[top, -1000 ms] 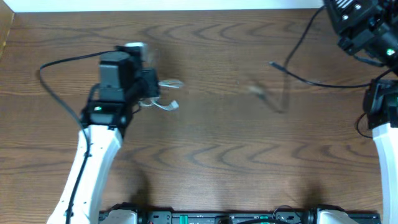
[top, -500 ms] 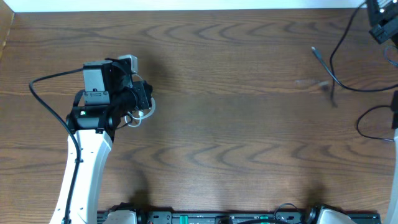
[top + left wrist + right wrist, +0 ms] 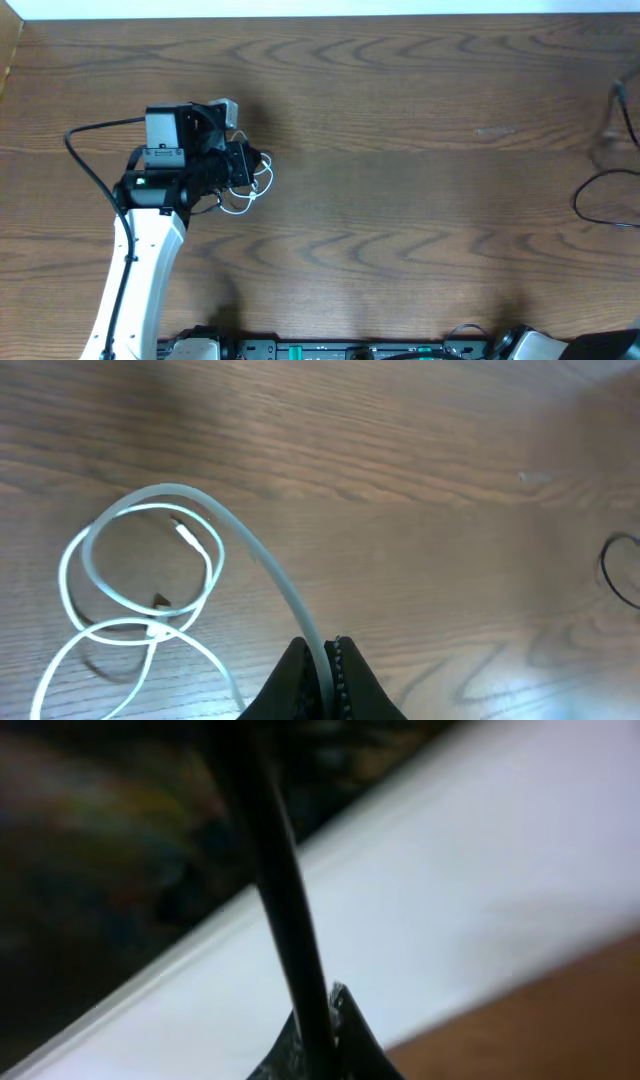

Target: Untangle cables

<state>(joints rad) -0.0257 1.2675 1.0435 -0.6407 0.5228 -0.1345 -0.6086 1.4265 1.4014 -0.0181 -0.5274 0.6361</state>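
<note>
Leaves broad open desk (image 3: 400, 220) mid-span; pinches the thin white cable (image 3: 268, 575), loosely looped left of the middle, in the closed left gripper (image 3: 325, 655), and the black cable (image 3: 280, 910), by the right edge, in the closed right gripper (image 3: 325, 1020).

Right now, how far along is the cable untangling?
Done, it seems: the thin white looped cord lies free of any black strand. In hand: the left end effector pinches it; the right end effector pinches the thin black cord. Left: setting both down apart.
</note>
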